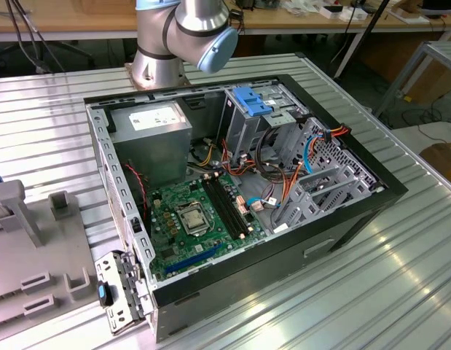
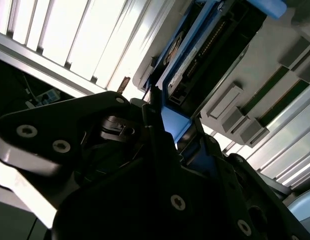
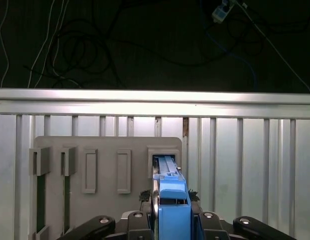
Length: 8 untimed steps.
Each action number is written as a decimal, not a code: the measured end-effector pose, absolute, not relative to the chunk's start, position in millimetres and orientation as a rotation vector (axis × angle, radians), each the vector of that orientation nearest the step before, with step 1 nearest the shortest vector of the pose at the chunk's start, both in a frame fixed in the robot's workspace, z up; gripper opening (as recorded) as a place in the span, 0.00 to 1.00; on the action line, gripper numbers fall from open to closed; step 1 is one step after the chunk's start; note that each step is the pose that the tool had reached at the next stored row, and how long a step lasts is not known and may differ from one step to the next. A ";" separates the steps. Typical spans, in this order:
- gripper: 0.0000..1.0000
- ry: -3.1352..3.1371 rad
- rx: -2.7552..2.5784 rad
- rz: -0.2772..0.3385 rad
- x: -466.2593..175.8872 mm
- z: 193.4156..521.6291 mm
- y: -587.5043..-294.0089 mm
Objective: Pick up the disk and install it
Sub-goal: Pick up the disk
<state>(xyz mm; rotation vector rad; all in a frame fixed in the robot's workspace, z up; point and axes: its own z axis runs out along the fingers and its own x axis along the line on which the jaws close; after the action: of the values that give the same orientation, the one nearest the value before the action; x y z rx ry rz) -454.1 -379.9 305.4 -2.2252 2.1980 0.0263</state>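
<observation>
In both wrist views my gripper [image 3: 173, 199] is shut on the disk [image 3: 172, 215], its black fingers [image 3: 155, 202] pressing on either side of the bright blue carrier. The disk [image 2: 205, 50] is a dark drive in a blue frame, standing on edge at the end slot [image 3: 165, 162] of a grey holder plate [image 3: 104, 150]. Its far end still sits in that slot. The gripper [image 2: 171, 121] clamps the disk's near blue end.
An open computer case [image 1: 240, 182] lies on the ribbed metal table [image 1: 400, 277], with a light-blue latch plate [image 1: 251, 98] at its drive bay and loose cables around it. The arm's base [image 1: 178, 36] stands behind the case. Part of a grey holder [image 1: 36, 248] lies at the exterior view's left.
</observation>
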 end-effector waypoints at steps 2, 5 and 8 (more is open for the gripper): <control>0.37 2.198 -2.225 0.026 -454.1 305.5 -379.9; 0.37 2.198 -2.225 0.026 -454.1 305.6 -379.9; 0.37 2.198 -2.225 0.026 -454.0 305.7 -379.9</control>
<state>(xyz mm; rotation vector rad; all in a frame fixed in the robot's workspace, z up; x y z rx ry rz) -454.0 -379.9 305.7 -2.2251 2.1980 0.0263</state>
